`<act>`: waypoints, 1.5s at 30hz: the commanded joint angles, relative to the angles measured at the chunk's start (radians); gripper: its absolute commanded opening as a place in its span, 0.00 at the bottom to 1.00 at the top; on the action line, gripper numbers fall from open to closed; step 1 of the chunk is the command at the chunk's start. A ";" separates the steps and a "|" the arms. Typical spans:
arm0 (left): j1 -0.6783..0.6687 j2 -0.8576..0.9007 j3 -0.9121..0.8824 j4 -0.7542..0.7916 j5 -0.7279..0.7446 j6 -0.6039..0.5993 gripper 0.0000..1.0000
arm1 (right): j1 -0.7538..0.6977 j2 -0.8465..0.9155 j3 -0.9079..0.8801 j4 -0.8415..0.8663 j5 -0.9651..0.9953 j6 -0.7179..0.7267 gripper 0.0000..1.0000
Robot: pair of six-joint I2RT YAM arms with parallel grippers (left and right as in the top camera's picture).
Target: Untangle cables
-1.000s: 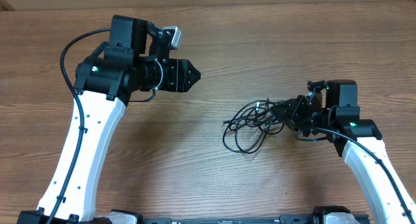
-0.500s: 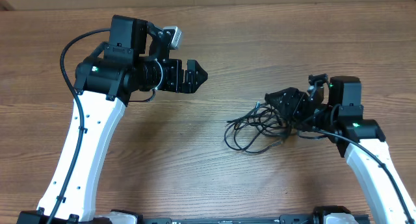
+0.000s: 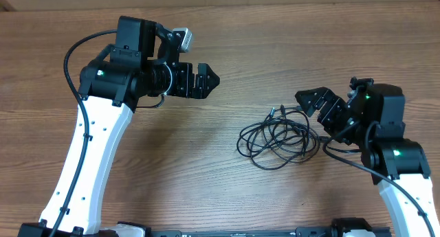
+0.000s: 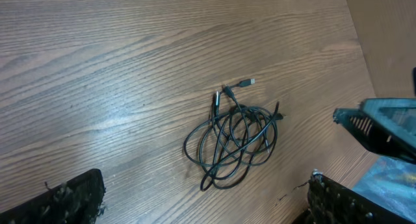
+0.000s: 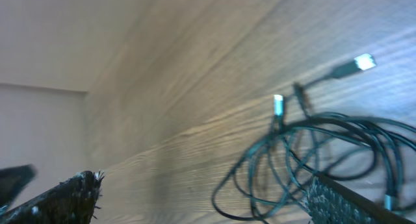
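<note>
The thin black cables (image 3: pixel 278 135) lie in one loose, knotted heap of overlapping loops on the brown wood-grain table (image 3: pixel 206 168), right of centre in the overhead frame and a little below the middle. A silver-tipped plug (image 4: pixel 247 83) pokes out of the upper edge of the heap, and a second plug end (image 4: pixel 216 98) lies just beside it to the right. Nothing grips the heap; it rests flat on the wood.

The black right gripper (image 3: pixel 323 106) hangs just beside the upper right edge of the tangle, angled toward the upper left. Its jaws are spread wide with nothing between them. In the right wrist view, which is blurred, the two ridged fingers (image 5: pixel 68 198) sit in the lower corners; the loops run up to the lower right one, and whether they touch it cannot be told.

The black left gripper (image 3: pixel 207 80) is in the upper middle of the overhead frame, well apart from the cables, pointing right. Its jaws also stand wide and empty, at the end of a white arm (image 3: pixel 89 154).
</note>
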 commanded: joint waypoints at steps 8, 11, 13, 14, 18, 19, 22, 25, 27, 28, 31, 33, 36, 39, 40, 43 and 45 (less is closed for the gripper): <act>-0.153 0.005 0.015 0.005 -0.122 0.008 1.00 | 0.000 -0.053 0.020 -0.027 -0.002 0.051 1.00; -0.214 0.007 0.014 0.013 -0.163 0.007 1.00 | 0.000 -0.053 0.020 -0.057 0.014 0.052 1.00; -0.249 0.015 0.014 0.025 -0.179 0.007 1.00 | 0.000 -0.053 0.020 -0.069 0.021 0.052 1.00; -0.264 0.023 0.014 0.031 -0.186 0.006 1.00 | 0.000 -0.053 0.020 -0.071 0.024 0.052 1.00; -0.322 0.079 0.014 0.057 -0.199 -0.020 1.00 | 0.000 -0.055 0.020 -0.096 0.044 0.048 1.00; -0.335 0.101 0.014 0.063 -0.199 -0.024 1.00 | 0.000 -0.055 0.020 -0.111 0.065 0.048 1.00; -0.362 0.165 0.014 0.075 -0.200 -0.023 0.96 | 0.000 -0.055 0.020 -0.171 0.135 0.049 1.00; -0.382 0.234 0.014 0.095 -0.199 -0.023 0.91 | 0.000 -0.054 0.020 -0.232 0.187 0.052 1.00; -0.393 0.278 0.014 0.119 -0.195 -0.023 0.87 | 0.000 -0.054 0.020 -0.258 0.198 0.053 1.00; -0.397 0.299 0.014 0.135 -0.187 -0.023 0.85 | 0.000 -0.054 0.020 -0.270 0.205 0.053 1.00; -0.413 0.340 0.014 0.166 -0.134 0.023 0.72 | 0.000 -0.054 0.020 -0.285 0.227 0.053 1.00; -0.424 0.352 0.014 0.164 -0.119 0.138 0.68 | 0.000 -0.054 0.020 -0.295 0.248 0.053 1.00; -0.426 0.351 0.015 0.143 -0.079 0.257 0.71 | 0.000 -0.054 0.020 -0.317 0.296 0.053 1.00; -0.426 0.352 0.014 0.119 -0.059 0.371 0.76 | 0.000 -0.054 0.020 -0.327 0.309 0.053 1.00; -0.429 0.356 0.014 0.113 -0.060 0.396 0.76 | 0.000 -0.054 0.020 -0.326 0.309 0.053 1.00; -0.444 0.381 0.011 0.107 -0.060 0.435 0.76 | 0.000 -0.054 0.020 -0.327 0.308 0.053 1.00; -0.464 0.412 0.001 0.109 -0.060 0.434 0.75 | 0.000 -0.054 0.020 -0.328 0.298 0.053 1.00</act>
